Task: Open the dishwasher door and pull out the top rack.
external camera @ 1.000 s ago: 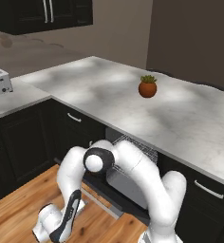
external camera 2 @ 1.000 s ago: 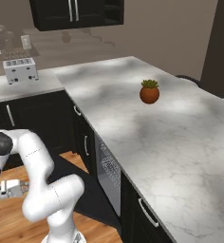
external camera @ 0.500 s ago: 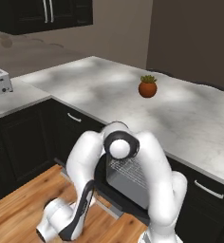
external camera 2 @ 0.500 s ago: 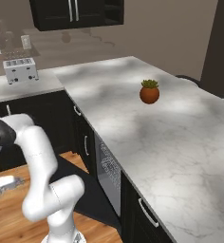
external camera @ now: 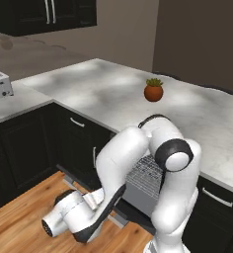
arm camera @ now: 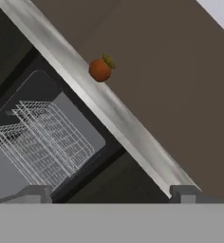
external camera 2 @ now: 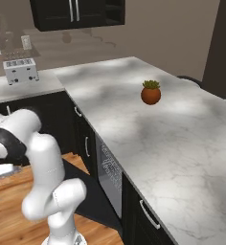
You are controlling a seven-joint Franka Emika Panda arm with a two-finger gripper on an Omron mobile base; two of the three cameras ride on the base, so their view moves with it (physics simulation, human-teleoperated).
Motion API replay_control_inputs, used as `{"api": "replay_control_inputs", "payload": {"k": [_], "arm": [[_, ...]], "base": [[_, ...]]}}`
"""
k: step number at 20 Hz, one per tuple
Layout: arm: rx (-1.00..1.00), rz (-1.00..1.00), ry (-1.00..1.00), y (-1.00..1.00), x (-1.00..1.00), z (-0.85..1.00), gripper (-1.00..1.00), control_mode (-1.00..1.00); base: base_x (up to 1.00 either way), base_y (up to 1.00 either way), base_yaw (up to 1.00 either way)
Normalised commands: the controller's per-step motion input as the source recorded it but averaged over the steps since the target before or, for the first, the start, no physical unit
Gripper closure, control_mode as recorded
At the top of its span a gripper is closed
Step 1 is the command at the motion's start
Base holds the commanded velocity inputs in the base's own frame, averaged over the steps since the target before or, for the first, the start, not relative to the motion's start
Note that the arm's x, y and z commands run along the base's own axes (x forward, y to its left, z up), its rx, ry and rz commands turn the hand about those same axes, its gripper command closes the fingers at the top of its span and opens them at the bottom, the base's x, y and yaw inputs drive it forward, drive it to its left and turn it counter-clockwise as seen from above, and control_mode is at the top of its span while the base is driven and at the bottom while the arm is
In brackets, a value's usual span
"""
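Jaws (arm camera: 111, 194) spread wide, empty, backed away from the top rack (arm camera: 42, 142) lying ahead and left of them. From the left base: arm swung higher than a second ago, top rack (external camera: 147, 172) not yet pulled out. From the right base: dishwasher door (external camera 2: 88, 194) down flat. Task not done yet.

One of most things here, a few handles to count

One white robot arm (external camera: 138, 173), one wire top rack (arm camera: 42, 142) in the one open dishwasher, one dishwasher door (external camera 2: 93, 201) lying down flat, one small orange pot with a green plant (external camera: 153, 90) on the one grey marble counter (external camera 2: 148, 129), and one silver toaster (external camera 2: 20, 70); on the upper cabinet (external camera 2: 76, 14) I count two long silver handles, and along the lower black cabinets in the left base view four short silver handles show, though the arm may hide more
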Motion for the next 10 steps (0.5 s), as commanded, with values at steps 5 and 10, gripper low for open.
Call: {"api": "replay_control_inputs", "payload": {"k": [5, 10], "arm": [[0.02, 0.00, 0.03, -0.18, 0.00, 1.00, -1.00, -1.00], [0.00, 0.00, 0.19, -0.27, 0.02, 0.70, -1.00, -1.00]], "base": [[0.00, 0.00, 0.00], [0.00, 0.00, 0.00]]}}
